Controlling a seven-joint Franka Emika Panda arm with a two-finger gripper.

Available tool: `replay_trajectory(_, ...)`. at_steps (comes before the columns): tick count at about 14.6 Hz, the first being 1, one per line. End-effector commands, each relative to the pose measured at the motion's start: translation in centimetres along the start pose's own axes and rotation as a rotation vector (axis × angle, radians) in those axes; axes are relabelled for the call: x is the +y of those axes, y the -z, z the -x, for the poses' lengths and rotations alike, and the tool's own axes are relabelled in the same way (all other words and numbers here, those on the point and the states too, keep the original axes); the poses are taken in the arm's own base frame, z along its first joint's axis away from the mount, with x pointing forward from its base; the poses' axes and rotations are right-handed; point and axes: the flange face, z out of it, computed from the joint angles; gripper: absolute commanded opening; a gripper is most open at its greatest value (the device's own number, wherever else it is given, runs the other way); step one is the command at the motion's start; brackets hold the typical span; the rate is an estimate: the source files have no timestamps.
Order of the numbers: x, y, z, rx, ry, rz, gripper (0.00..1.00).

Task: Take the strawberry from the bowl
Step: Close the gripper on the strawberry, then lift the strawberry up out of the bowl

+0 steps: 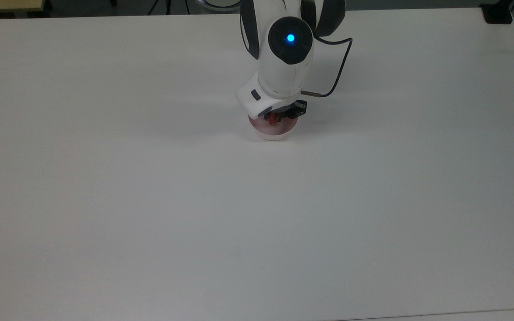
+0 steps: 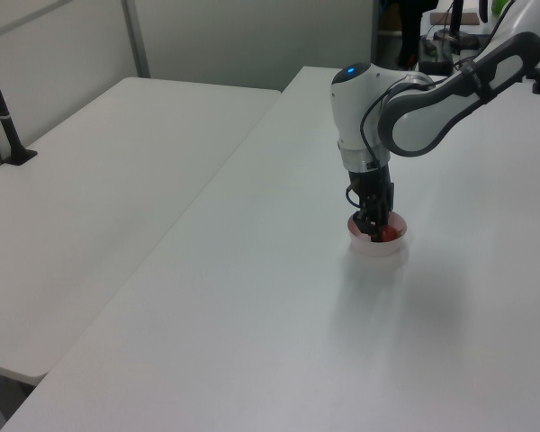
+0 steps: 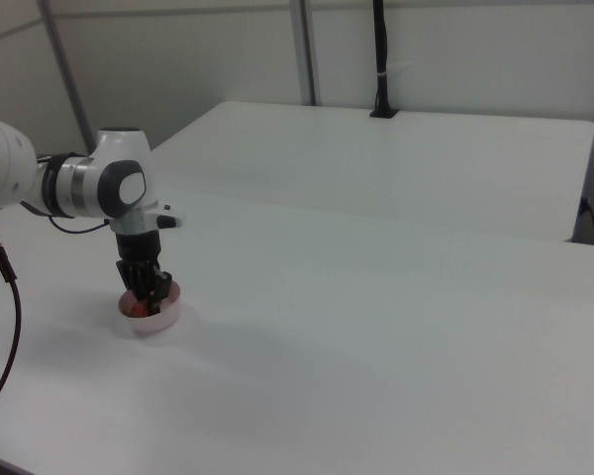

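One hand (image 1: 279, 117) grips the strawberry (image 1: 273, 118) inside the pink bowl (image 1: 271, 130), frame's upper centre; next, lift straight up.

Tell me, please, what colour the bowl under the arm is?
Pale pink bowl, clearest in the left and right views.

One strawberry (image 1: 273, 118) and one bowl (image 1: 271, 132) — a single piece of each. One arm (image 2: 432, 99) carries one gripper (image 2: 373, 232). Two white tables are in sight — the one (image 1: 150, 200) under the bowl and a second (image 3: 396, 158) beside it. One black cable (image 1: 338, 71) hangs off the arm.
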Motion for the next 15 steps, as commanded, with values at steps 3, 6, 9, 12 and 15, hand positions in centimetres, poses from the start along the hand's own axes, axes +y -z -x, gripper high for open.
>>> replay_trajectory(3, 0.7, 3.0, 0.9, 0.045, -0.022, -0.005, 0.27)
replay_trajectory(6, 2.2, 6.6, 1.3, 0.095, -0.038, -0.025, 0.27)
replay_trajectory(9, 4.4, 9.3, 2.1, 0.095, -0.042, -0.019, 0.27)
replay_trajectory(12, 7.8, 11.1, 2.8, 0.06, 0.003, 0.001, 0.28)
replay_trajectory(15, 12.5, 11.1, 1.4, 0.065, 0.036, 0.031, 0.28)
